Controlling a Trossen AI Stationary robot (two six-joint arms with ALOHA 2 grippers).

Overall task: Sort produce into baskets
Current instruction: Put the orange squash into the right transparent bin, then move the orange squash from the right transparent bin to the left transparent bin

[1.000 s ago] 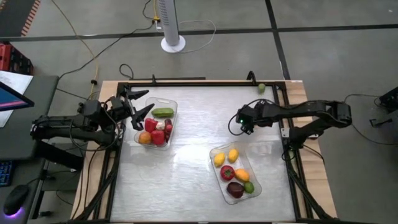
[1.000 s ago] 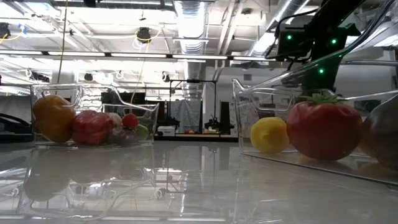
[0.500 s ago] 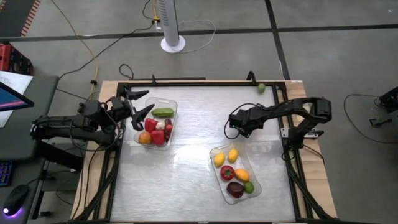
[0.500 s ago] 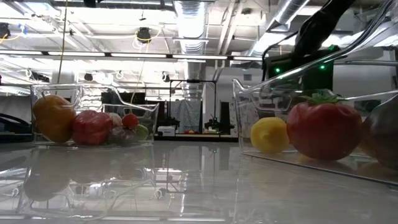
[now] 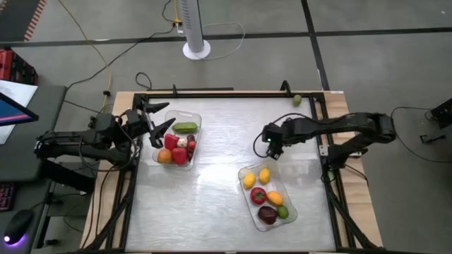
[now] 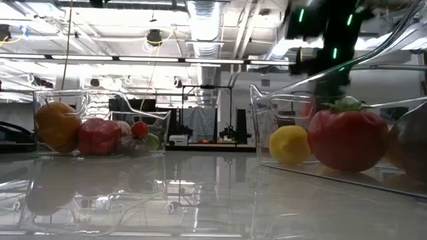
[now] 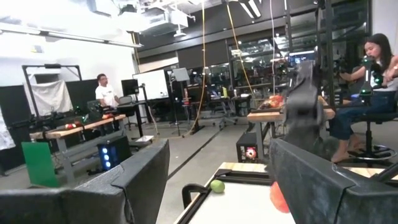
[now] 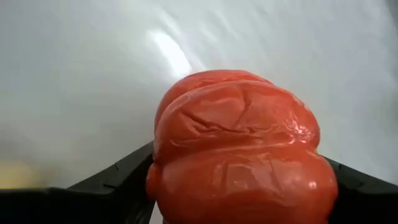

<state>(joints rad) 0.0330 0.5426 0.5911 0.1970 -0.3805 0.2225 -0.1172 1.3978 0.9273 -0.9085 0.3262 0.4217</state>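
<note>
Two clear baskets stand on the table. The left basket point(image 5: 196, 120) holds red, orange and green produce. The right basket point(image 5: 246, 171) holds yellow, red, orange, maroon and green pieces. My right gripper point(image 5: 272, 146) points steeply down over the table just beyond the right basket's far end, shut on a red lobed fruit point(image 8: 239, 149). My left gripper point(image 5: 159, 118) hangs open above the left basket's far left corner, with nothing between its fingers point(image 7: 143, 180). My right gripper pinches the red lobed fruit between its two fingers, one on each of its opposite sides point(image 8: 163, 180). The fingers come from above, slanting steeply down. The fruit is clear of the table.
A small green piece point(image 5: 297, 100) lies on the white surface at the far right corner, by the black frame. The middle of the table between the two baskets is bare. People sit and stand in the room beyond the table point(image 7: 373, 62).
My right gripper has shifted a little toward the table's left and near edges, closer to the right basket's far end. It has tipped to point more steeply down, while the arm's elbow swung in and back out. The left arm kept still.
</note>
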